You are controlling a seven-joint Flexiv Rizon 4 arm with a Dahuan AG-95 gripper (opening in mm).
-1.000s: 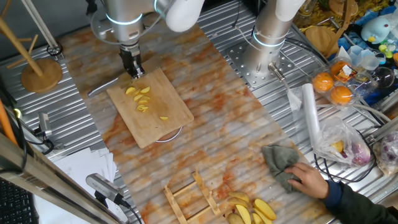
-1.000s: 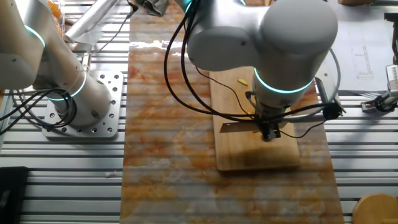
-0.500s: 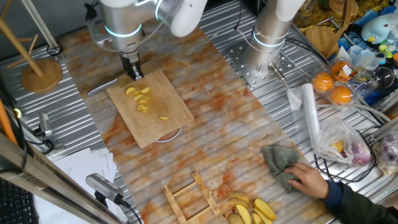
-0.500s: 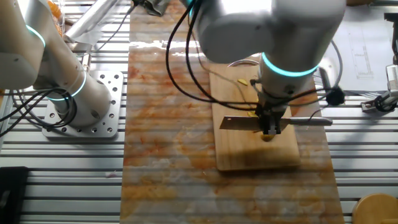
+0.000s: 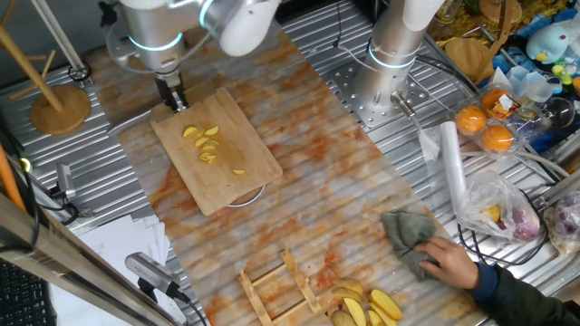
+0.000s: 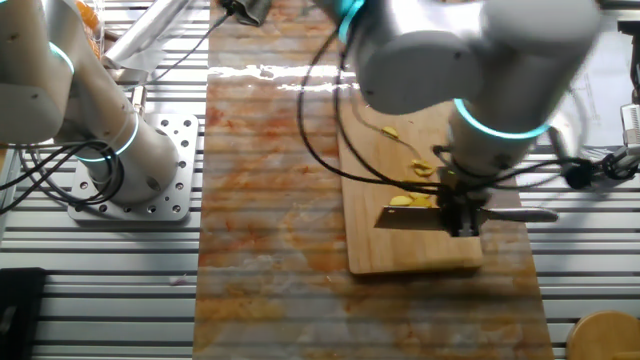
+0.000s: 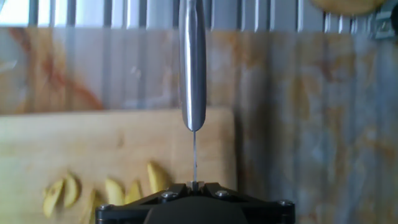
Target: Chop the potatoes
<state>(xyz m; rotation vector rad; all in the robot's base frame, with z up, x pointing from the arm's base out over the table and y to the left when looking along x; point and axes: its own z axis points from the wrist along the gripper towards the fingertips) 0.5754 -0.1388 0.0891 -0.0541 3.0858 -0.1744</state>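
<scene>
1. Hand view: your gripper (image 7: 194, 186) is clamped on a knife (image 7: 192, 68), blade edge-on, at lower centre.
2. The potatoes (image 5: 207, 145) lie on the board (image 5: 237, 181), upper left of one fixed view.
3. The gripper (image 5: 172, 98) hangs at the board's upper-left edge.

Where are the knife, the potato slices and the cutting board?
knife (image 7: 192, 68): hand view, middle of the steel handle.
potato slices (image 5: 207, 143): one fixed view, middle of the cluster.
cutting board (image 5: 245, 145): one fixed view, bare bamboo beside the slices.
</scene>
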